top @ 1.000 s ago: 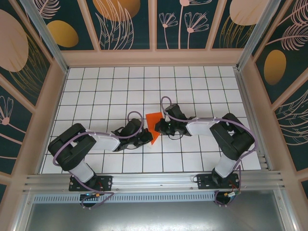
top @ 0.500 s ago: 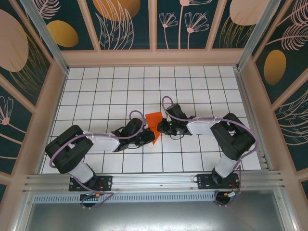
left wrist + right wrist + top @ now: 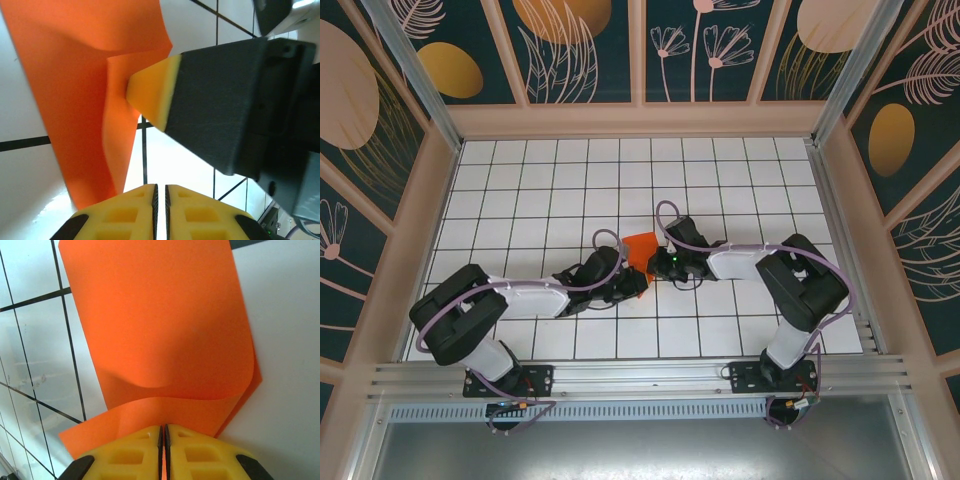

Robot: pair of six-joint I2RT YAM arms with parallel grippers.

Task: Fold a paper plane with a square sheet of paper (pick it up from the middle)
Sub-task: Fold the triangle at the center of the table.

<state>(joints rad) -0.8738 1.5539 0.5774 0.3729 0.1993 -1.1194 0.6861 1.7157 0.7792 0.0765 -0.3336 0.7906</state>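
The white tiled table [image 3: 520, 170] carries everything, and both my arms reach in to its middle so that two sets of fingers can work one piece. The square sheet of paper [image 3: 640, 247] sits there between them, curled over on itself and not yet creased flat. My right fingers [image 3: 150, 450] are pressed together, pinching its doubled edge, I judge to stop the fold springing open. My left fingers [image 3: 150, 210] are nearly together just below the sheet's lower corner, nothing visibly between them, placed to press the crease
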